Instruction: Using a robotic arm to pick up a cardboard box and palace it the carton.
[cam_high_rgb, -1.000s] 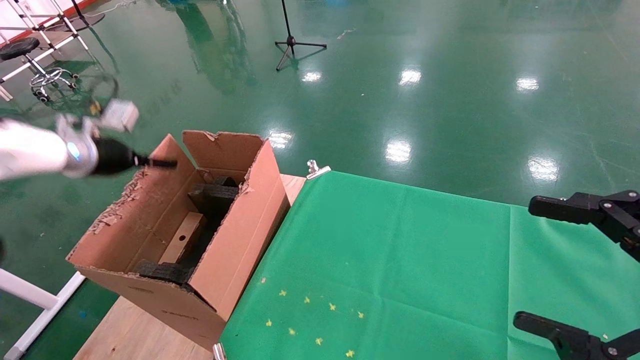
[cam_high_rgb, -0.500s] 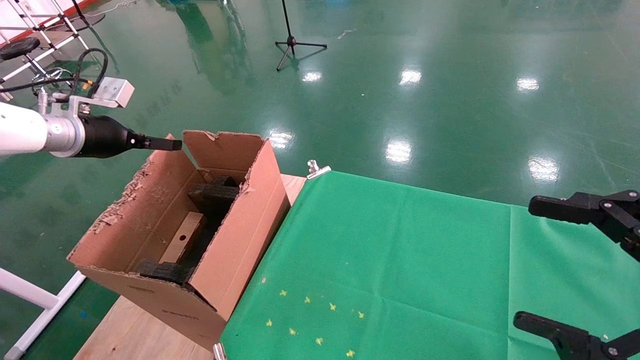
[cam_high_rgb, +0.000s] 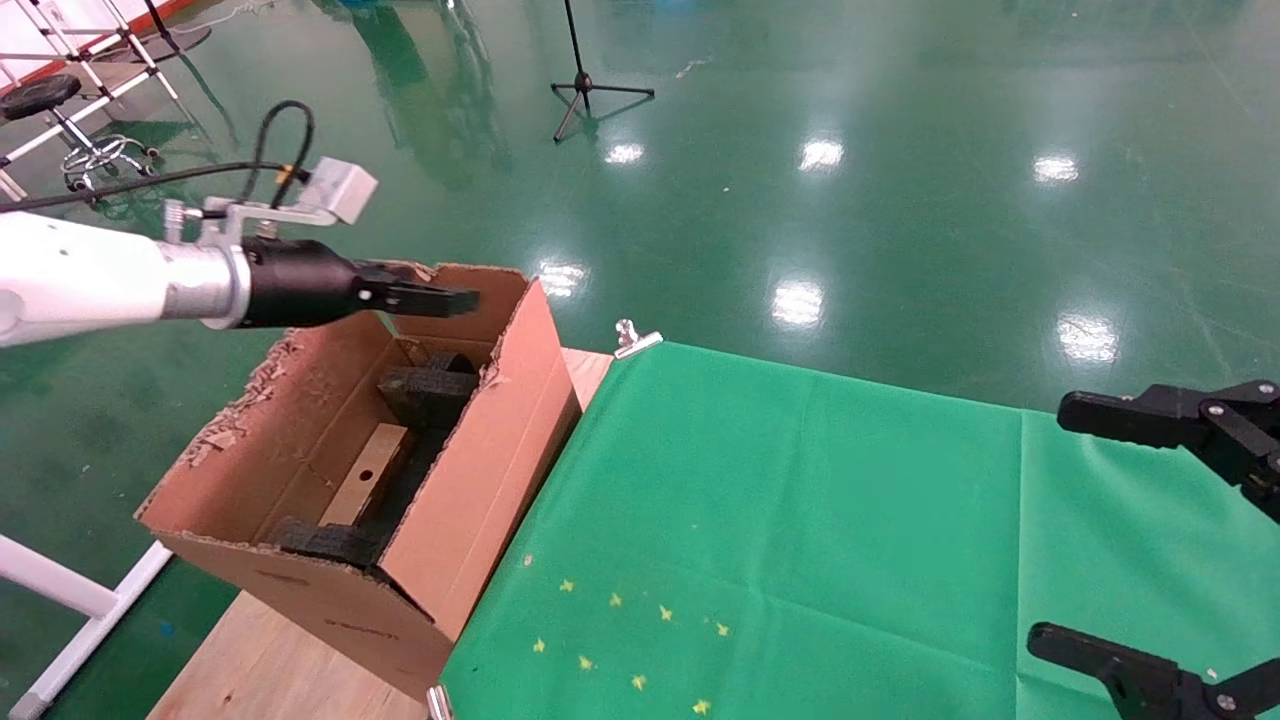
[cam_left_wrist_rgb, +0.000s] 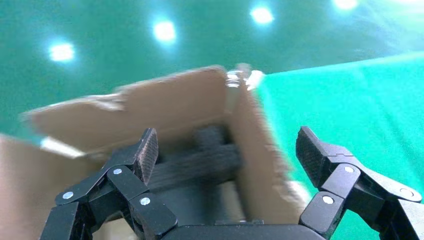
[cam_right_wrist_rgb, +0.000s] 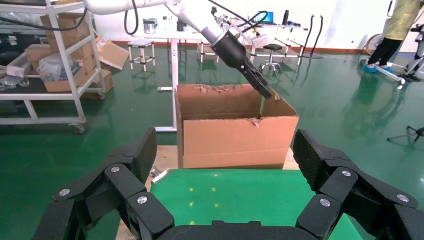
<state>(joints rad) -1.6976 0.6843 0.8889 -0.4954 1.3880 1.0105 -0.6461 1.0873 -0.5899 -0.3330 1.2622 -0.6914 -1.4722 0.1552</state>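
The carton (cam_high_rgb: 470, 480) stands open on the table's left end, with a ragged torn left flap and black foam pieces (cam_high_rgb: 428, 388) inside. The small cardboard box (cam_high_rgb: 366, 478) lies inside it between the foam, with a round hole in its upper face. My left gripper (cam_high_rgb: 445, 298) on the white robotic arm (cam_high_rgb: 90, 280) hovers over the carton's far end, open and empty. In the left wrist view the left gripper (cam_left_wrist_rgb: 227, 152) spans the carton (cam_left_wrist_rgb: 175, 100). My right gripper (cam_high_rgb: 1055, 525) is open and empty over the table's right end, facing the carton (cam_right_wrist_rgb: 235, 135).
A green cloth (cam_high_rgb: 780, 520) covers the table, held by metal clips (cam_high_rgb: 632, 338). Bare wood (cam_high_rgb: 270, 660) shows under the carton. A tripod stand (cam_high_rgb: 590, 85) and a stool (cam_high_rgb: 60, 120) are on the floor beyond. Shelving (cam_right_wrist_rgb: 55, 55) stands far behind the carton.
My left arm has swung right and forward, from beside the carton's torn left flap to over its far end. The box, the carton and my right arm have not moved.
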